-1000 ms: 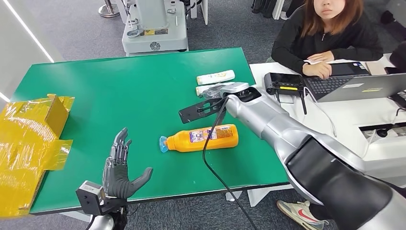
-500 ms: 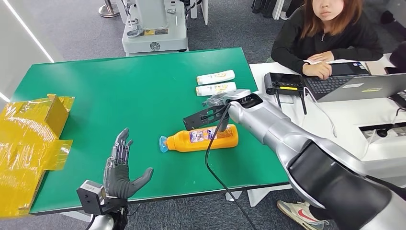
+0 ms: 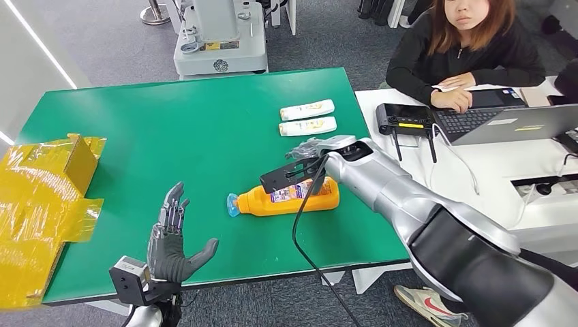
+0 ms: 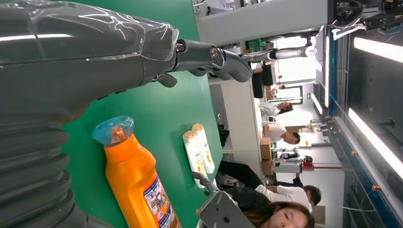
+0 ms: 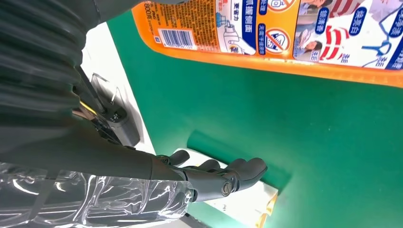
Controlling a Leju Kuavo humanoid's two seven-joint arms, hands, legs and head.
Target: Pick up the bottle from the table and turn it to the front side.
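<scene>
On the green table the orange bottle lies on its side, the right robot hand hovering just above it with fingers spread, the left robot hand open, fingers up, near the front edge.

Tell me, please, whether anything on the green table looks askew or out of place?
The orange bottle lies on its side rather than upright, blue cap toward the robot's left. The two small white tubes also lie flat. Nothing looks spilled or damaged.
</scene>
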